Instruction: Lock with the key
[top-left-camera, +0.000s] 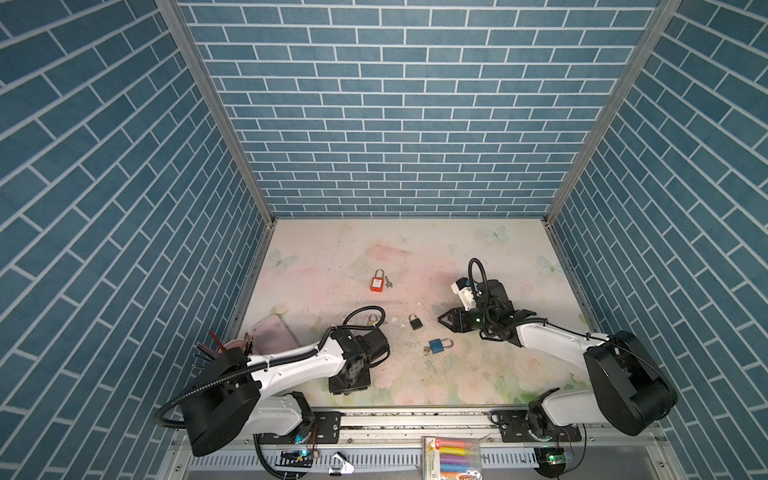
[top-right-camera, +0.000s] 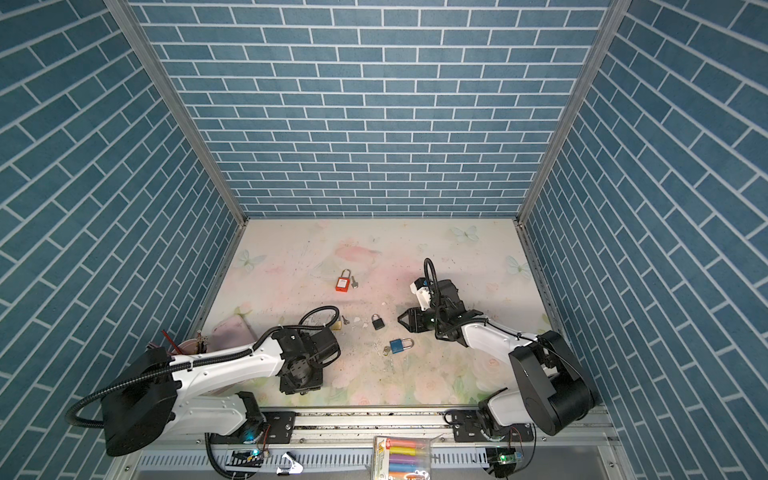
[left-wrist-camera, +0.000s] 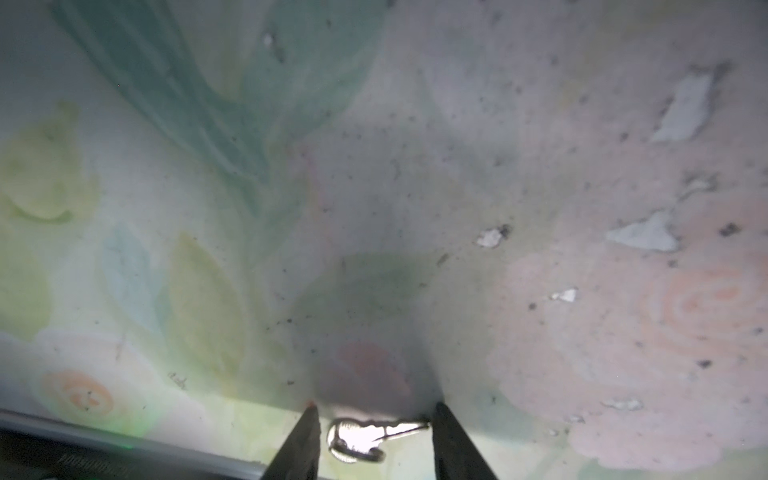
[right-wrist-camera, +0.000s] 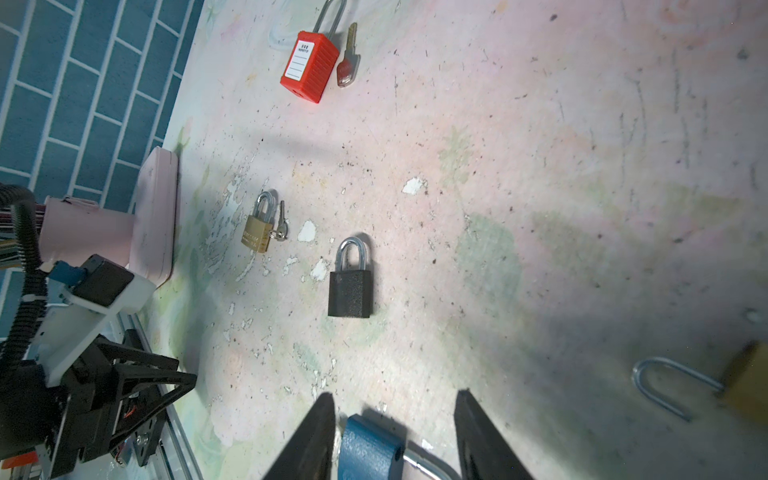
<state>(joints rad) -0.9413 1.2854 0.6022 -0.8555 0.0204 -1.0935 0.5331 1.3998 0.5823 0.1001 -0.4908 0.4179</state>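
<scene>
Straddling a shiny metal key (left-wrist-camera: 365, 436), left hand (left-wrist-camera: 375, 408), grip unclear; right hand (right-wrist-camera: 395, 394) released

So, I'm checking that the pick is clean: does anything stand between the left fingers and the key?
Nothing visible does. In the left wrist view the key lies directly between the left gripper's fingers, with only bare mat around it.

Both top views high over the near edge, looking down on the whole floral table (top-left-camera: 478, 257), left wrist close above it, right wrist low, sharing the black padlock (right-wrist-camera: 350, 286).
</scene>
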